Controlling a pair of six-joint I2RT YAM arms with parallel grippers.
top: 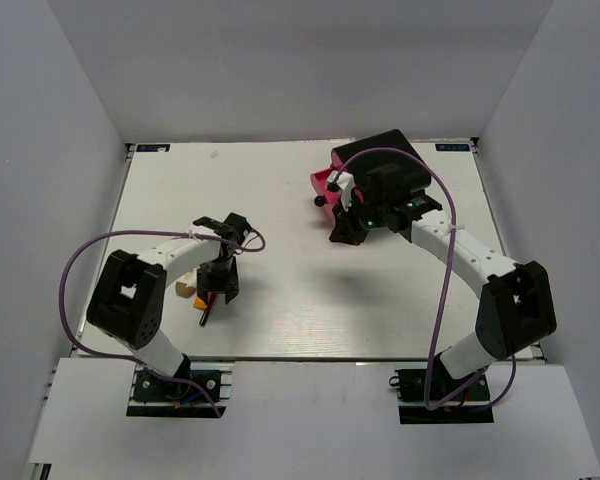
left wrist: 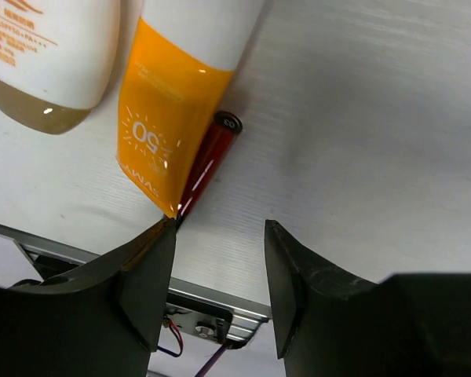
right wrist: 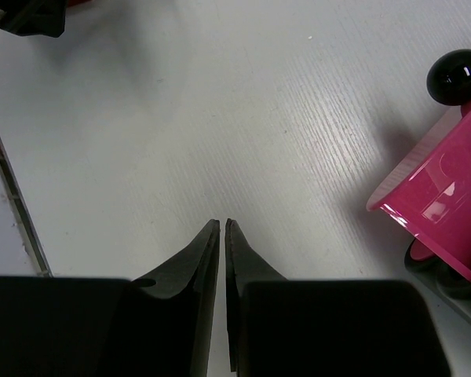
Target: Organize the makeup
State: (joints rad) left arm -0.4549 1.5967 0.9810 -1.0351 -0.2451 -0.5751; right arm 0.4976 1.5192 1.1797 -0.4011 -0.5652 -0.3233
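One orange tube point(left wrist: 166, 118) just beside left gripper point(left wrist: 220, 236), spread, empty; right gripper point(right wrist: 222, 228) closed, empty.

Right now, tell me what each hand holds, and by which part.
Nothing: left hand open near the tube; right hand shut, empty.

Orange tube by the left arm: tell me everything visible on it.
The orange tube is a flat squeeze tube, glossy plastic by the look: orange lower body printed with a white sun mark and "50", white above, cap out of frame. It lies flat on the table, its crimped end toward the open left pincer, right by one finger. A dark red cylinder lies along one edge, partly tucked under it. A white bottle sits close on the other side; contact unclear.
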